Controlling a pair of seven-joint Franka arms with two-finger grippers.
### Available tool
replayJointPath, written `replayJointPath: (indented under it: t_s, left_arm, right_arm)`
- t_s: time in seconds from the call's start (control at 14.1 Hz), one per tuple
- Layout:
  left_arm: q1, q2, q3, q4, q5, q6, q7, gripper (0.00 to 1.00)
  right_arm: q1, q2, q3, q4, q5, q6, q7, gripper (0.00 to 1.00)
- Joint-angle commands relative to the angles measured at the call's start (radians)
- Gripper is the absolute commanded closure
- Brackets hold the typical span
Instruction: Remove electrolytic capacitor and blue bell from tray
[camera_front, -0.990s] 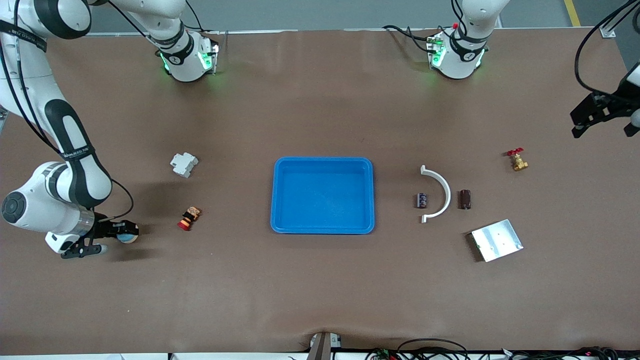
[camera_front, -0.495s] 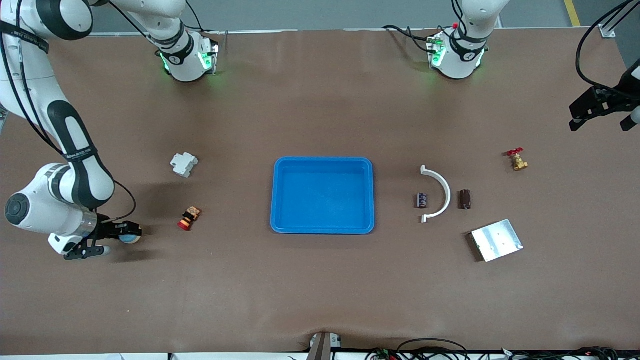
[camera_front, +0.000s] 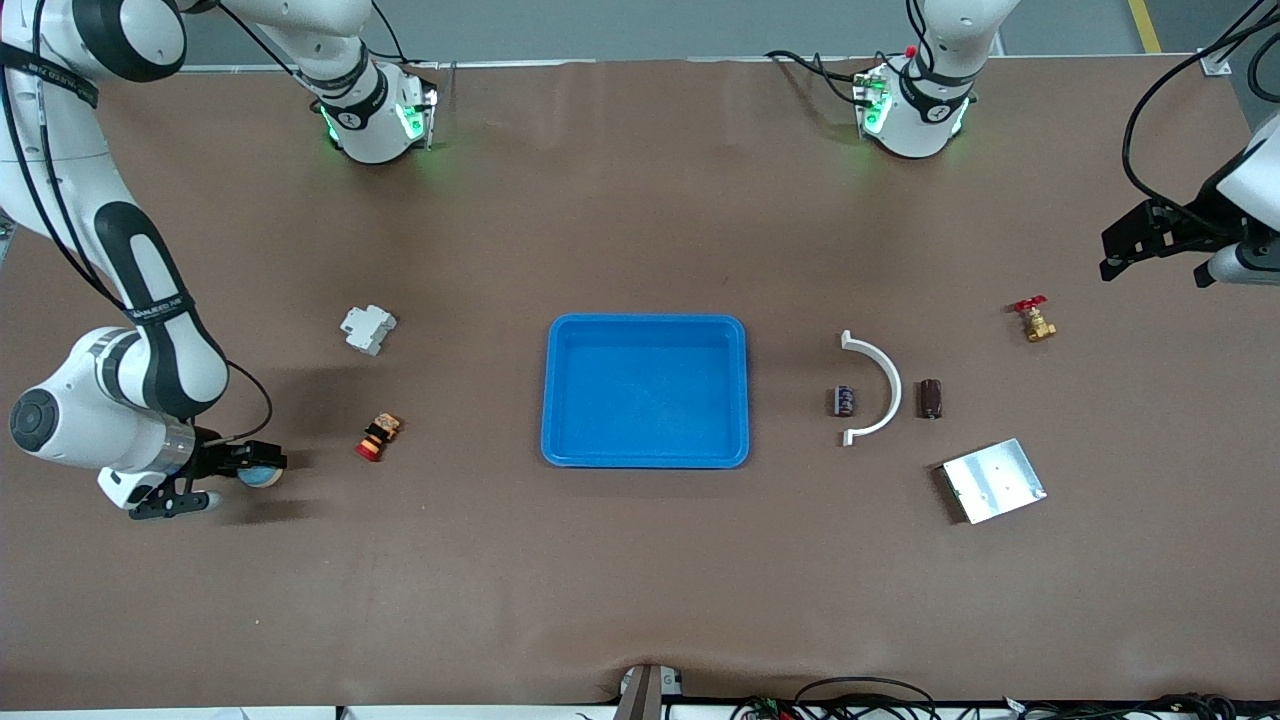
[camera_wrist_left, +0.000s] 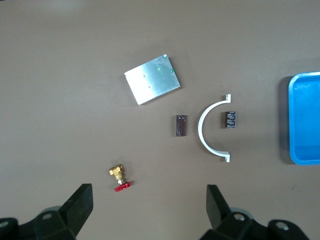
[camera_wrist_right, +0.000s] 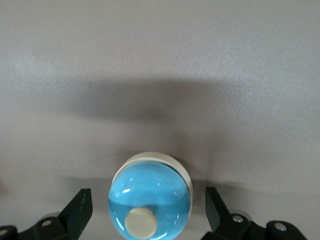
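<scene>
Because the job is to take two things out of the tray (camera_front: 646, 390), the tray now sits bare in the middle of the table with nothing in it. The blue bell (camera_wrist_right: 150, 199) rests on the brown table at the right arm's end, right between the fingers of the right gripper (camera_wrist_right: 148, 209). Those fingers are spread wide, one on each side of the bell, with a gap between each finger and the bell, so the bell has been let go and stands on its own. I think it was put there to keep it well away from the tray.

The left gripper (camera_wrist_left: 150, 210) hangs in the air over the left arm's end of the table, fingers wide apart and holding nothing. Out past its fingertips lie a small brass valve (camera_wrist_left: 119, 177), a dark brown capacitor (camera_wrist_left: 180, 125), a white curved piece (camera_wrist_left: 212, 128), a small blue-black part (camera_wrist_left: 229, 119) and a silver plate (camera_wrist_left: 152, 79). The capacitor lies flat on the table, well apart from the tray.
</scene>
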Motion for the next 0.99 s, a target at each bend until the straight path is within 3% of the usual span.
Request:
replayJointPath:
  t_s: [0.0,0.28,0.49,0.92]
  left_arm:
    - [0.009,0.009,-0.016,0.045,0.000,-0.016,0.000,0.00]
    - [0.010,0.072,-0.016,0.059,0.077,-0.011,0.000,0.00]
    - [0.016,0.118,-0.013,0.074,0.100,0.009,0.002,0.00]
    - [-0.022,0.139,0.001,0.097,0.100,0.016,0.002,0.00]
  right_arm:
    - [0.017,-0.057,0.004,0.059,0.001,-0.126,0.015,0.00]
    - [0.026,-0.130,0.005,0.189,-0.011,-0.329,0.012,0.00]
    - [0.077,-0.221,0.002,0.196,-0.114,-0.337,0.040,0.00]
    - [0.092,-0.319,0.005,0.193,-0.113,-0.370,0.216,0.00]
